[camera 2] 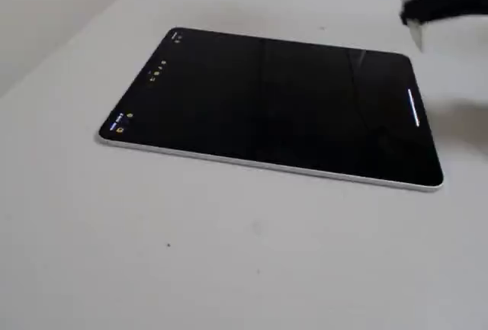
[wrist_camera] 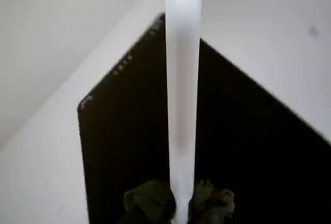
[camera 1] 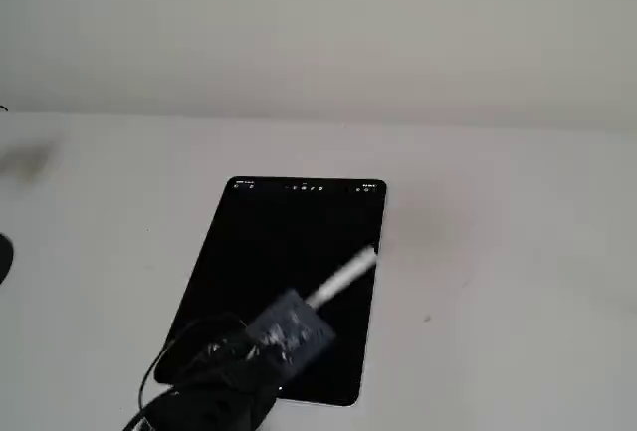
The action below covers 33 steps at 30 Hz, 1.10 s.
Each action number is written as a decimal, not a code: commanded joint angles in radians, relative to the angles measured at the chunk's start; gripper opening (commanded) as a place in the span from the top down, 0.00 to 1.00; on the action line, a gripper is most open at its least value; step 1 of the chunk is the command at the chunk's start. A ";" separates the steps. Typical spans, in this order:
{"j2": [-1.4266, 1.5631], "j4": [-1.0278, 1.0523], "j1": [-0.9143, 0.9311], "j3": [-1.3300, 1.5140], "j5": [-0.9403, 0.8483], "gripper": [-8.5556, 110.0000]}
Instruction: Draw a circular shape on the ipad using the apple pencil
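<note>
White table (camera 1: 518, 252), black ipad (camera 1: 284, 272), jaws gripping apple pencil (camera 1: 343, 277)

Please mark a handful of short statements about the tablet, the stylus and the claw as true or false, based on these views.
1. The claw is shut on the apple pencil. True.
2. A finished circular shape shows on the ipad screen. False: the screen is black in every view, with no loop visible, only a short bright streak near one short edge.
3. The row of tiny icons sits along the short side far from the arm in a fixed view. True.
4. The ipad stands propped upright. False: it lies flat on the white table.
5. The apple pencil is black. False: it is white.
</note>
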 commanded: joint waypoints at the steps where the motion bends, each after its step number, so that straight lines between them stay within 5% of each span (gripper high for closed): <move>1: -0.084 -0.379 -0.035 0.011 -0.141 0.93; 7: -0.730 -1.028 -0.104 -0.074 -0.262 0.93; 15: -1.555 -1.453 -0.101 -0.491 -0.291 0.93; 33: -2.168 -1.729 -0.086 -0.890 -0.354 0.93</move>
